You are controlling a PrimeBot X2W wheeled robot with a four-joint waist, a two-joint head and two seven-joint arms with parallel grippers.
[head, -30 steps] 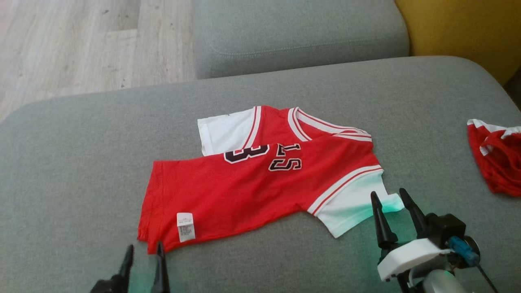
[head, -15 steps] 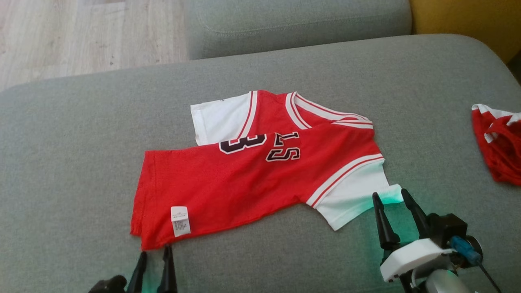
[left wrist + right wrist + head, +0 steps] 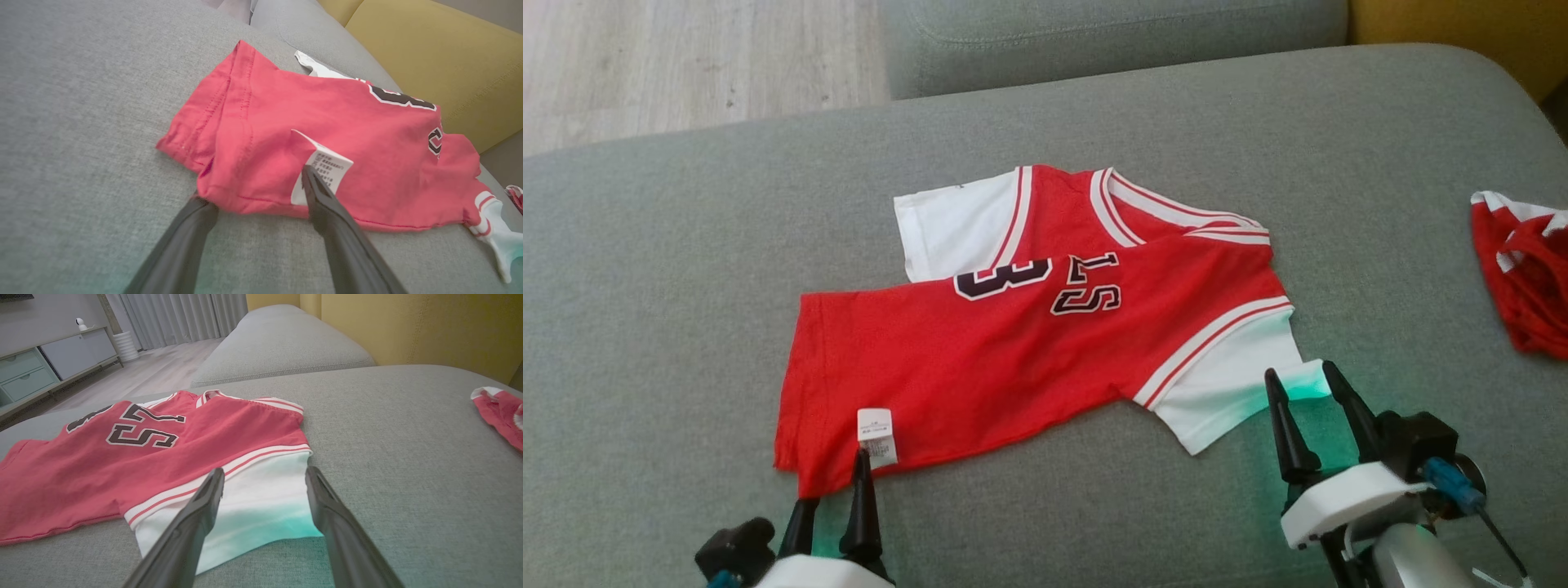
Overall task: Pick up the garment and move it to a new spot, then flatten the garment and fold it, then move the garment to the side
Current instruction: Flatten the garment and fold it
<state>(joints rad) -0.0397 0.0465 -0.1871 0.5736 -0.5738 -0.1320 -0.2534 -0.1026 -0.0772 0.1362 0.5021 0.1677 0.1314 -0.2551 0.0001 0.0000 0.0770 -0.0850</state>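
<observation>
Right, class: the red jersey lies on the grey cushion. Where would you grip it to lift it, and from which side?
Grip the jersey at two near-edge parts: the hem corner by the label, and the white sleeve. Both lie flat with free edges facing the robot, so come in low from the near side. The open left pincer and right pincer stand right at them.

A home living room: grey sofa [image 3: 645,269], curtains [image 3: 175,316], drawer cabinet [image 3: 53,361], wooden floor [image 3: 686,65]
</observation>
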